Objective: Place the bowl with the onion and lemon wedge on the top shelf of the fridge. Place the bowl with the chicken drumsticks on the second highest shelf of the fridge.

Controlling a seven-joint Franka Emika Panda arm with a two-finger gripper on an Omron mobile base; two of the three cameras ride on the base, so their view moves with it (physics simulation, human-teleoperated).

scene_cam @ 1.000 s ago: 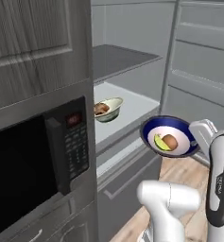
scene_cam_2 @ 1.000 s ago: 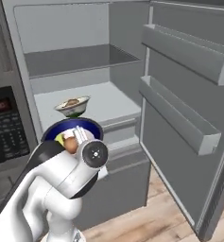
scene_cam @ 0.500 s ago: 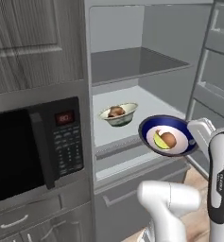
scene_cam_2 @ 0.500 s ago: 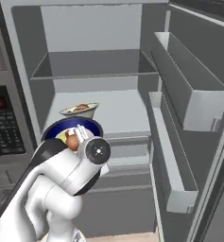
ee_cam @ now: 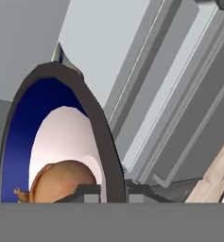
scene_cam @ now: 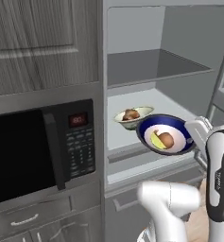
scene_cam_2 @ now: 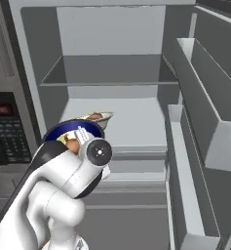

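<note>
I've got the jaws clenched on the blue bowl's [scene_cam: 166, 134] rim, onion [scene_cam: 166, 139] and lemon wedge [scene_cam: 155, 140] inside, near the open fridge [scene_cam: 179, 71]; the cream bowl [scene_cam: 133, 117] sits on a shelf.

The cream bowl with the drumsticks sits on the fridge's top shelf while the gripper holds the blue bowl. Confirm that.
Not the top shelf. In the left base view the cream bowl sits on the second shelf down of the fridge. The gripper does hold the blue bowl.

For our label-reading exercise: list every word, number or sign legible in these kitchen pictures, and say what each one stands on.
None can be read.
Red display on the black microwave: lit, too blurred to read.
Microwave's grey keypad buttons: markings too small.
Dark lettering down the white robot arm: too small.
</note>
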